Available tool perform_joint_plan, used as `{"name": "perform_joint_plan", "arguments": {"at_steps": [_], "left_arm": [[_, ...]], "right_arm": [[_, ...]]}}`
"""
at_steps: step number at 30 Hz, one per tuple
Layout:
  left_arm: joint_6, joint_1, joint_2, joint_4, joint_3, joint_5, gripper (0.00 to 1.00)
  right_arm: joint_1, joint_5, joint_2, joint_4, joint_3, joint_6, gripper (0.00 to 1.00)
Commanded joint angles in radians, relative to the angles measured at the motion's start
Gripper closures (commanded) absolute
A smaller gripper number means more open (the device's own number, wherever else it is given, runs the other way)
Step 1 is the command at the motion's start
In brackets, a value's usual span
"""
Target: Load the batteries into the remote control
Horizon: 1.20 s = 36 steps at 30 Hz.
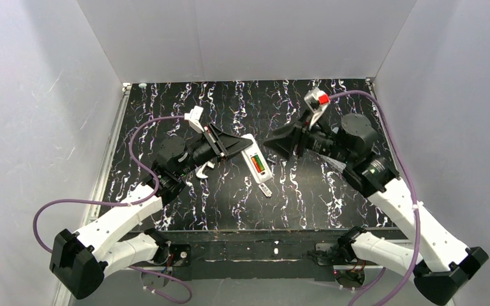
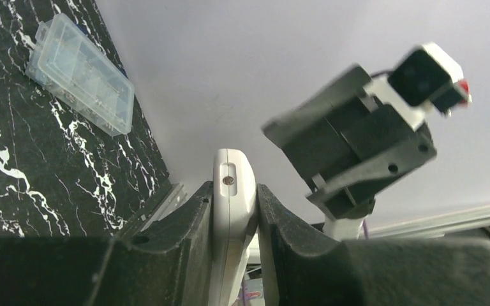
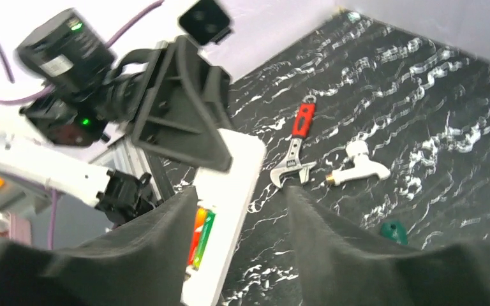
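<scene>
One remote control (image 3: 233,172), two batteries (image 3: 198,236) aboard, pinched in left gripper (image 2: 235,191); right gripper (image 3: 239,192) spread

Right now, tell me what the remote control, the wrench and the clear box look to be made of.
The remote control looks like white moulded plastic, smooth and slightly glossy. The wrench has a bright, shiny bare-metal head. Its red handle is probably a plastic or rubber sleeve. The clear box seems to be see-through plastic, with its compartments visible through the walls.

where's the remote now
The remote control is at the top view's centre, far end clamped in the left tool, right tool just right of it.
</scene>
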State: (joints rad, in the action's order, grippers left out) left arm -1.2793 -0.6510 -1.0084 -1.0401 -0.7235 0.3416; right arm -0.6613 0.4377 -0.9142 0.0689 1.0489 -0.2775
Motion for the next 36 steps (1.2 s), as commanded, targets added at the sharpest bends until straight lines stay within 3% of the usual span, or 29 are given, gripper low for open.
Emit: {"name": "perform_joint_plan", "arguments": {"at_steps": [1,6,16,20,29,36], "left_arm": [[0.113,0.002,0.025,-0.081,-0.080,0.079,1.00],[0.127,0.002,0.023,-0.107,-0.083,0.083,1.00],[0.130,0.002,0.025,-0.125,-0.071,0.062,1.00],[0.129,0.002,0.025,-0.129,-0.067,0.055,1.00],[0.123,0.002,0.025,-0.136,-0.064,0.051,1.00],[0.123,0.003,0.032,-0.137,-0.060,0.050,1.00]], "right_arm": [[-0.001,-0.129,-0.073,0.119,0.119,-0.262,0.29],[0.000,-0.058,-0.103,0.074,0.060,-0.363,0.21],[0.000,0.099,-0.061,-0.004,-0.030,-0.361,0.24],[0.000,0.155,-0.050,-0.027,-0.043,-0.360,0.29],[0.000,0.186,-0.073,-0.041,-0.043,-0.363,0.51],[-0.004,0.194,-0.089,-0.027,-0.030,-0.331,0.60]]}}
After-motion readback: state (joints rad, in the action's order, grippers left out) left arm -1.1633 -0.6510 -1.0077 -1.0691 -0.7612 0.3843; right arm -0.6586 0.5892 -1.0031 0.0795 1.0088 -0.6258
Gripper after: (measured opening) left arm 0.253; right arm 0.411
